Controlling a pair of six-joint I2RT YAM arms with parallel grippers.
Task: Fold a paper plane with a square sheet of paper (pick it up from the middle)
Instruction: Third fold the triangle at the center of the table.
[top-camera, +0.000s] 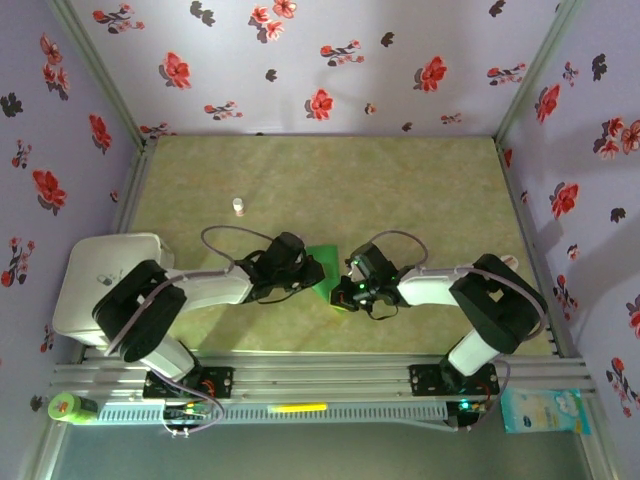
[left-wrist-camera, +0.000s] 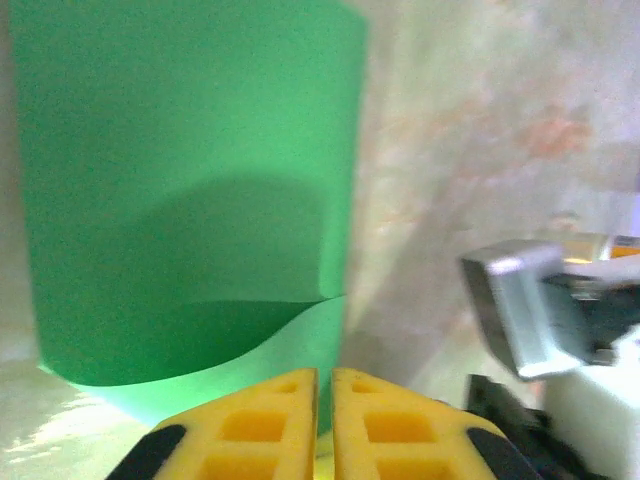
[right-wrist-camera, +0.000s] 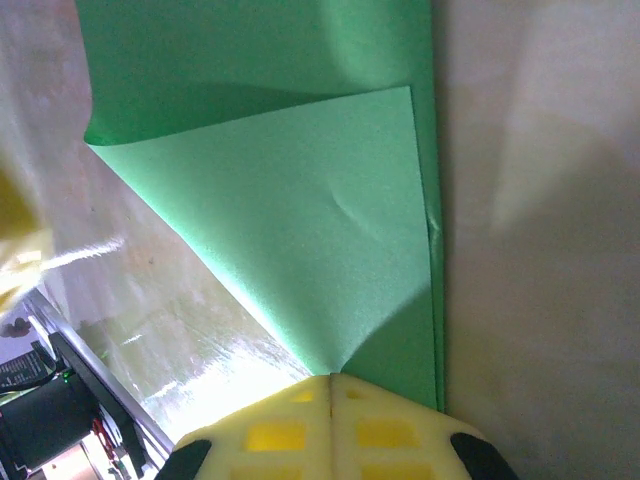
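Note:
The square sheet of paper (top-camera: 322, 262) is bright green and lies partly folded on the table between my two grippers. In the left wrist view the paper (left-wrist-camera: 190, 200) curves upward, and a paler lower flap runs down into the narrow slit between my left gripper's (left-wrist-camera: 325, 372) yellow fingers. My left gripper (top-camera: 305, 268) is closing on that edge. In the right wrist view a triangular folded flap (right-wrist-camera: 320, 230) narrows to a tip that ends between my right gripper's (right-wrist-camera: 332, 377) closed fingers. My right gripper (top-camera: 346, 284) is shut on that corner. No dart-shaped paper plane can be seen.
A tiny white bottle (top-camera: 238, 206) stands farther back on the left of the mat. A white box (top-camera: 105, 280) sits at the left edge. Flowered walls close off three sides. The right arm's grey wrist part (left-wrist-camera: 520, 310) is close on the left gripper's right.

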